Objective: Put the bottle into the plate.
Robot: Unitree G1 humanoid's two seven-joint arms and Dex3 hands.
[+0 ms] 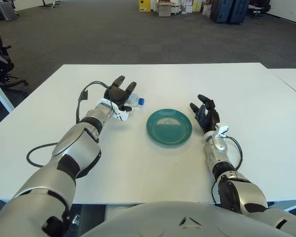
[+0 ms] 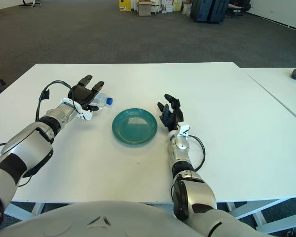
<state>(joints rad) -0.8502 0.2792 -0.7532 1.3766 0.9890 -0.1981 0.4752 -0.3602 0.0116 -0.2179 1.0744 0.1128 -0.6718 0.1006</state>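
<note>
Black-fingered and silver-wristed, the left hand [image 1: 119,94] sits left of centre in the frame, its fingers spread open beside the bottle [image 1: 133,101]. No grip is made yet. Only the clear neck end and the blue cap [image 1: 140,101] show past the fingers, pointing toward the frame's centre. The bottle lies on its side on the white table [image 1: 138,163], apparently not lifted.

Teal plate [image 1: 169,126]: centre of the frame, just right of the bottle and apart from it, nothing in it.

Right hand [image 1: 205,114]: right of the plate, resting near the table surface, fingers loosely spread and holding nothing. Idle.

Progress, as judged: early. The grasp has yet to be made; the lift, the short carry toward the frame's centre and the release over the plate remain. The bottle has not reached the plate.

Beyond the table: grey carpet, and stacked boxes [image 1: 164,7] at the top of the frame.
</note>
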